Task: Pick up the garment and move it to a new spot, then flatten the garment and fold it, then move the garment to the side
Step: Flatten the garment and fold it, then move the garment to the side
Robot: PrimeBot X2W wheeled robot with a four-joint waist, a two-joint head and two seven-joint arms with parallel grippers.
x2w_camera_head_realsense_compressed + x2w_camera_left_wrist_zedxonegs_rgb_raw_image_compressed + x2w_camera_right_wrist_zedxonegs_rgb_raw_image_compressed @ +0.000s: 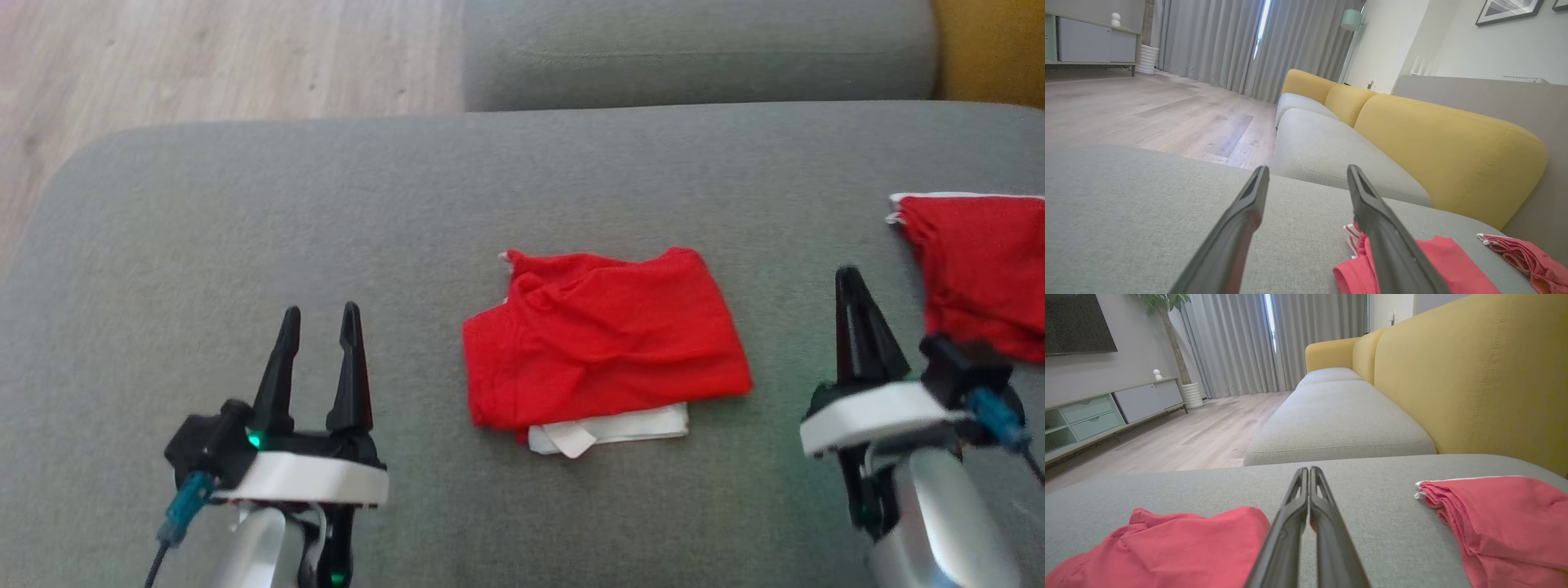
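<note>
The folded garment (604,339) hides most of its white band (608,431).

Broad grey cushion (245,245) across most of the head view, rounded at its upper left corner. At centre, flat on the fabric, a folded red garment (604,343), white band (608,429) showing along the lower edge. At the right edge, well apart, a second red garment (980,269), white-trimmed on top, cut off by the frame.
</note>
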